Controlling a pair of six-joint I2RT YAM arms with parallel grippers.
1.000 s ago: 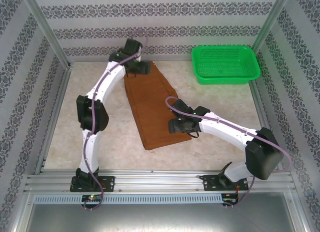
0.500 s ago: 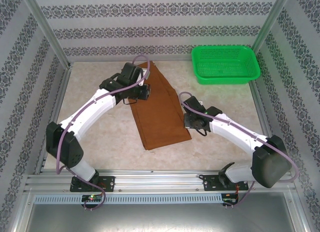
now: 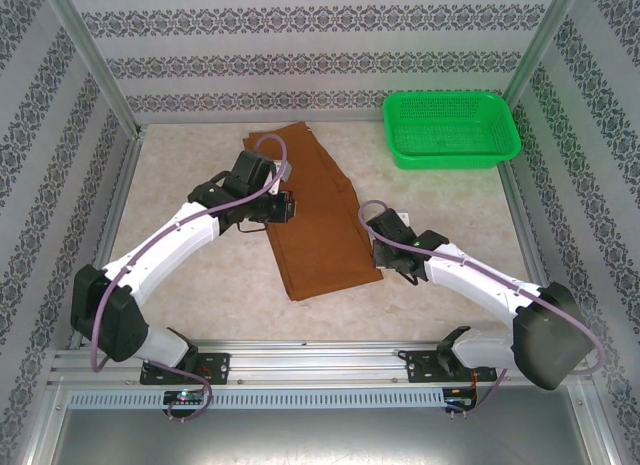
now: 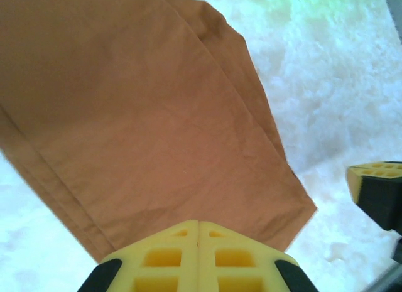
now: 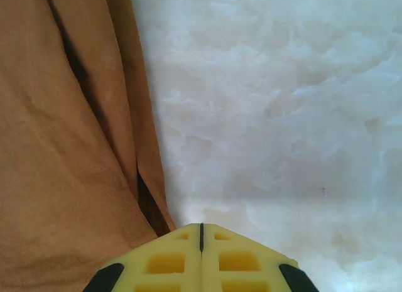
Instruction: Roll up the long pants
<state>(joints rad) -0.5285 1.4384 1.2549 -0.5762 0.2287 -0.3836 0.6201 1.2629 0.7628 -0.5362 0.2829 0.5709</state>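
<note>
Top cam: the pants (image 3: 315, 220) lie flat on the bench (image 3: 190, 165), folded into one long strip. The left hand (image 3: 281, 209) is over their left edge, pinched shut with nothing in it. The right hand (image 3: 380, 223) is just off their right edge, shut and empty too. A green basket (image 3: 452, 130) sits well beyond the right hand.

Left wrist cam: the left hand (image 4: 199, 242) has its yellow fingers pressed together. The pants (image 4: 138, 116) spread out ahead of it, and the right hand (image 4: 377, 191) pokes in on the right.

Right wrist cam: the right hand (image 5: 201, 242) is fully closed. The pants (image 5: 63, 147) run along its left, with bare bench (image 5: 282, 116) ahead and to the right.
</note>
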